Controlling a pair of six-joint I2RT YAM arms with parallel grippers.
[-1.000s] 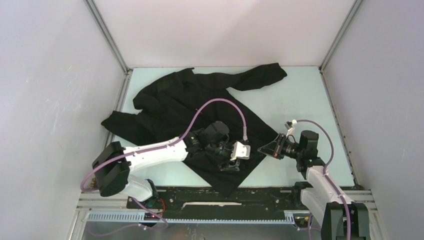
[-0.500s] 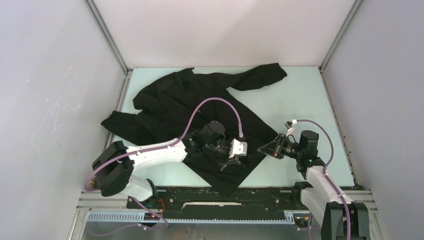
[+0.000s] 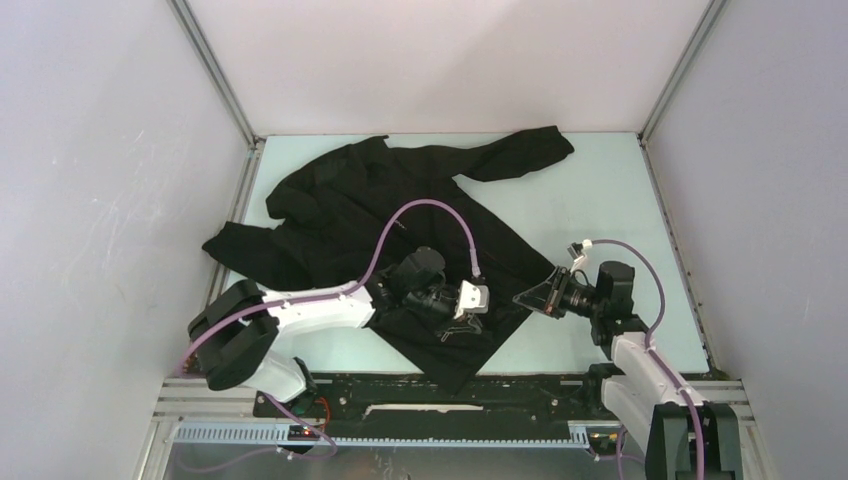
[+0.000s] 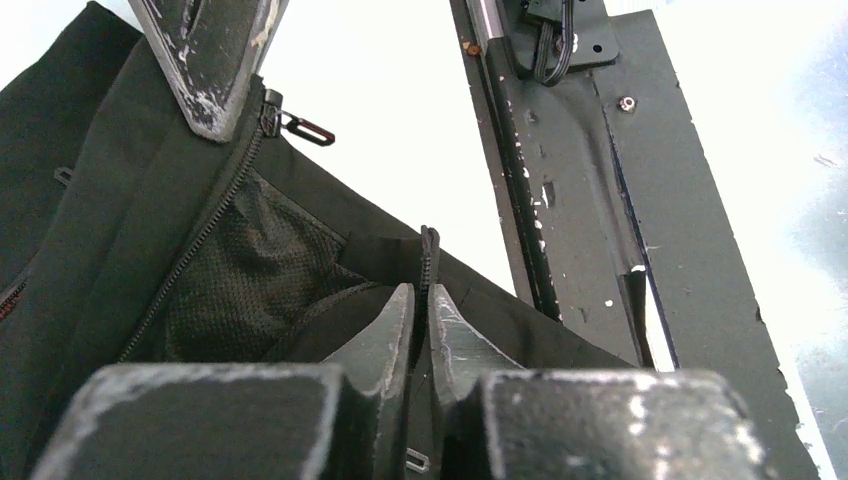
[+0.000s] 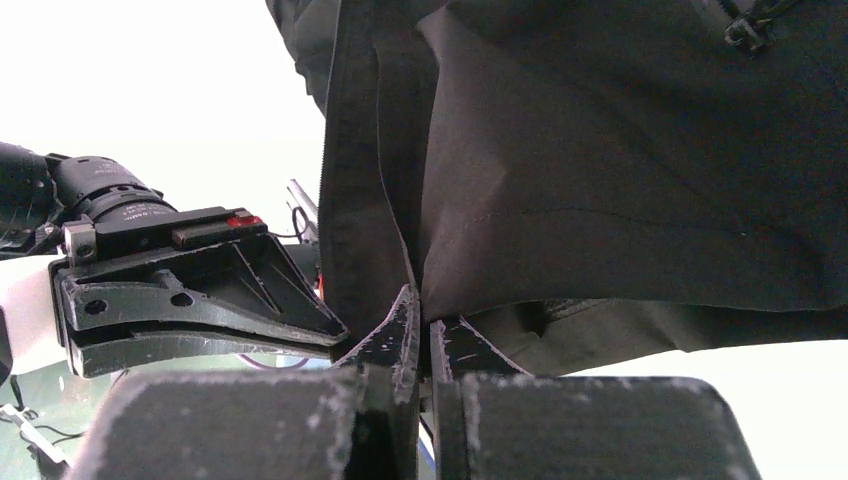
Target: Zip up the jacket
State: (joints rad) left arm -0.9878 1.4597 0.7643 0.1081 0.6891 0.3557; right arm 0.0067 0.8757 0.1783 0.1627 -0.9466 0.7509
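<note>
The black jacket (image 3: 380, 200) lies spread on the pale green table (image 3: 600, 190), its lower front corner toward the near edge. My left gripper (image 3: 455, 325) is shut on the jacket's front zipper edge; in the left wrist view (image 4: 422, 300) the zipper teeth (image 4: 428, 255) run up between the fingers. My right gripper (image 3: 520, 298) is shut on the jacket's edge just to the right, and holds the fabric (image 5: 620, 150) lifted in the right wrist view (image 5: 422, 315). A zipper slider with a dark pull (image 4: 300, 125) sits next to the right gripper's finger (image 4: 210, 60).
A black base rail (image 3: 500, 390) runs along the near edge, also in the left wrist view (image 4: 600, 200). White walls with metal corner posts (image 3: 215, 75) close in the table. The left gripper's body (image 5: 190, 300) sits close beside my right fingers.
My left gripper has come down a little and closed on the zipper edge, and its cable loop has shifted. The right arm has barely moved.
</note>
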